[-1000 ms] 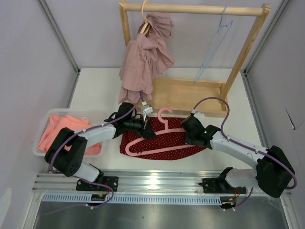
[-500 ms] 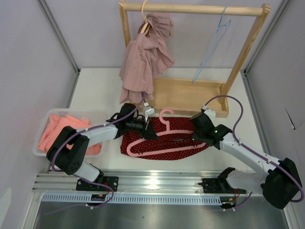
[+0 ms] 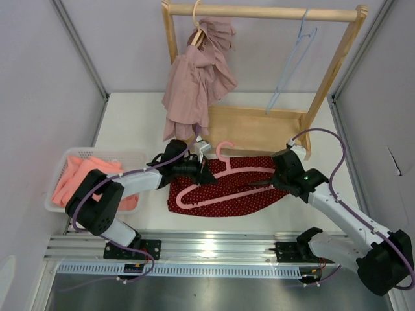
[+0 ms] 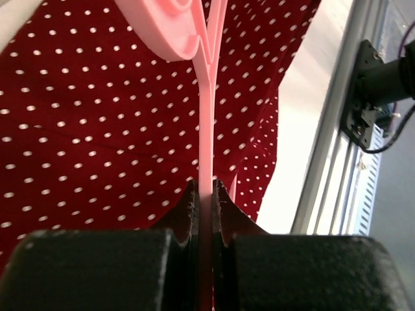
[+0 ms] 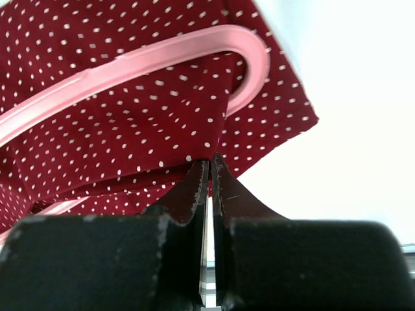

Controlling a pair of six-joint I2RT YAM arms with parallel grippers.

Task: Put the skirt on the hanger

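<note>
**Hanger clamped, skirt edge pinched**

Top view: shows skirt (image 3: pixel 227 192) spread on table (image 3: pixel 130 123) in front of rack (image 3: pixel 259 129), with hanger (image 3: pixel 243 172) lying across it. Puts left gripper (image 3: pixel 205 172) at the hanger's neck and right gripper (image 3: pixel 267 185) at the skirt's right edge. Notes basket (image 3: pixel 97 153) of pink clothes at far left, plus 1 dusty-pink garment (image 3: pixel 194 84) and 1 blue hanger (image 3: pixel 288 65) on the rack's rail.

Left wrist: shows left gripper (image 4: pixel 205 188) clamped tight on the hanger's (image 4: pixel 206 129) thin bar, with skirt (image 4: pixel 97 129) right behind.

Right wrist: shows right gripper (image 5: pixel 207 165) pressed together, pinching a raised fold of skirt (image 5: pixel 130 149) near its edge. Places the hanger's (image 5: pixel 162 58) curved end just beyond, resting on the cloth.
</note>
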